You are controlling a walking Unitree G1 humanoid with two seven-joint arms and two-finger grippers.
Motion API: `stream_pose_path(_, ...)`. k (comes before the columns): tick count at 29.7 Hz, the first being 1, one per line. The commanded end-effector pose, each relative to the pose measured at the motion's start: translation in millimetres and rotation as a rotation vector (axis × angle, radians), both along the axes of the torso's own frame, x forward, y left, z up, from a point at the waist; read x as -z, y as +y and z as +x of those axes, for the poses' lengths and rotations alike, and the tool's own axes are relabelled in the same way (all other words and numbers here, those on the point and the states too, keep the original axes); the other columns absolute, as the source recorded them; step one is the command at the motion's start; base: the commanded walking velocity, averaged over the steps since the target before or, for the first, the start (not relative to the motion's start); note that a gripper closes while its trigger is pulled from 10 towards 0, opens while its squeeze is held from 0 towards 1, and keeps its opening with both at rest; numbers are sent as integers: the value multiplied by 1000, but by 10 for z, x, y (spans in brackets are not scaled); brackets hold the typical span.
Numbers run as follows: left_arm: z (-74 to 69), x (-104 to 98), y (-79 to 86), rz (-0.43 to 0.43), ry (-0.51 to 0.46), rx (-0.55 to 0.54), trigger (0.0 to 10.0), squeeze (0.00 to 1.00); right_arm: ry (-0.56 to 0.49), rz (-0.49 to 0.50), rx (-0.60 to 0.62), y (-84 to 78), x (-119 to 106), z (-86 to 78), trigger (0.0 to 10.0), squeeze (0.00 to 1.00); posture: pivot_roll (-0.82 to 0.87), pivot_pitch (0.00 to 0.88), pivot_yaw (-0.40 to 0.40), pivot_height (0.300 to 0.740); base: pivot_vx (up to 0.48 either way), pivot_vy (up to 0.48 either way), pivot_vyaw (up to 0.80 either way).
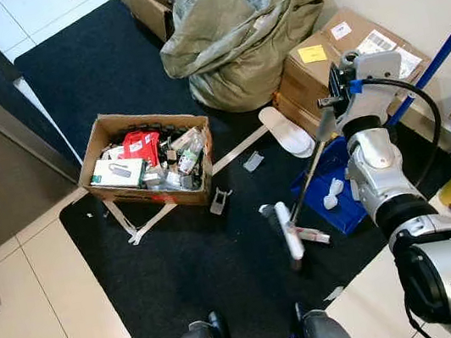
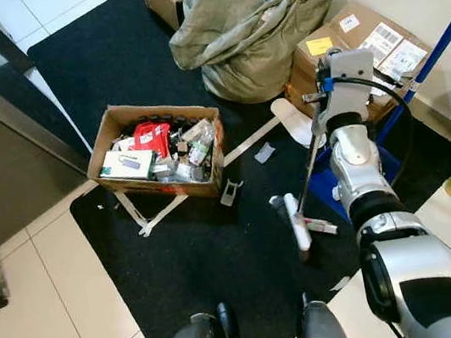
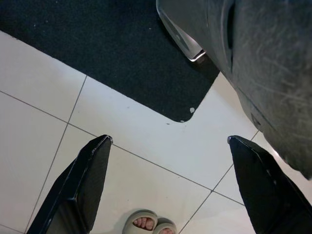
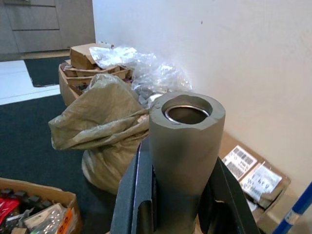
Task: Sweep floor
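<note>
Because sweeping needs reach, the broom (image 1: 306, 180) slants down to the black mat (image 1: 180, 262), its white head near scraps of litter, and the right gripper (image 4: 178, 195) is clamped round the grey handle top. Beyond it lie a blue dustpan (image 1: 333, 195), probably waiting for debris, and a cardboard box (image 1: 145, 160). The left gripper (image 3: 168, 187) hangs spread, empty, over tile.

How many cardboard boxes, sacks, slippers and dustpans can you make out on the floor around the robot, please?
Cardboard boxes: 4, the open box of clutter, the labelled box by the wall, one behind the sack, and one at the far right
Sacks: 1
Slippers: 1
Dustpans: 1, blue
Total: 7
</note>
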State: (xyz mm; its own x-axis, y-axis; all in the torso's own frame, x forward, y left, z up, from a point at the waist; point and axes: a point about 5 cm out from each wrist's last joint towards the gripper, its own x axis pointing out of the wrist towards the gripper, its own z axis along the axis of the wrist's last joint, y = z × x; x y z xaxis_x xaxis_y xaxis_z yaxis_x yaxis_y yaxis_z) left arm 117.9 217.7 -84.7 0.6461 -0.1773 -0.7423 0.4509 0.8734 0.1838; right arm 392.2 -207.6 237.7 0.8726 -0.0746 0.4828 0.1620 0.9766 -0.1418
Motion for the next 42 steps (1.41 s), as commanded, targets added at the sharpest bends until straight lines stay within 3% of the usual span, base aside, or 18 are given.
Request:
stream_pose_path(1,-169,57,43,13,65,-12,10000,0,-68,-95,4,-11,-179,-4,10000,0,137,371,49,740,0,0,0)
stream_pose_path(9,-165,66,13,10,67,-15,10000,0,-126,-121,-19,49,-393,20,10000,0,137,361,42,740,0,0,0)
stream_pose_path(15,-122,74,-7,12,69,-33,10000,0,-218,-121,-61,143,-710,30,10000,0,116,333,27,740,0,0,0)
stream_pose_path(29,-11,82,-61,14,79,-46,10000,0,-245,-113,-88,197,-771,26,10000,0,80,266,18,740,0,0,0)
stream_pose_path(30,13,88,-63,22,91,-53,10000,0,-225,-40,-127,226,-727,42,10000,0,52,221,12,740,0,0,0)
stream_pose_path(31,13,88,-63,22,91,-53,10000,0,-225,-40,-127,226,-727,42,10000,0,52,221,12,740,0,0,0)
stream_pose_path(32,40,93,-68,30,103,-60,10000,0,-186,64,-181,276,-641,69,10000,0,37,198,9,740,0,0,0)
stream_pose_path(34,40,93,-68,30,103,-60,10000,0,-186,64,-181,276,-641,69,10000,0,37,198,9,740,0,0,0)
stream_pose_path(35,71,97,-78,40,112,-65,10000,0,-126,163,-242,346,-511,101,10000,0,27,173,3,740,0,0,0)
stream_pose_path(37,71,97,-78,40,112,-65,10000,0,-126,163,-242,346,-511,101,10000,0,27,173,3,740,0,0,0)
stream_pose_path(39,186,76,-86,62,97,-89,10000,0,-17,311,-324,526,-130,91,10000,0,24,114,-13,740,0,0,0)
stream_pose_path(40,186,76,-86,62,97,-89,10000,0,-17,311,-324,526,-130,91,10000,0,24,114,-13,740,0,0,0)
stream_pose_path(41,298,27,-15,97,62,-114,10000,0,38,370,-329,594,110,46,10000,0,16,78,-7,740,0,0,0)
stream_pose_path(42,298,27,-15,97,62,-114,10000,0,38,370,-329,594,110,46,10000,0,16,78,-7,740,0,0,0)
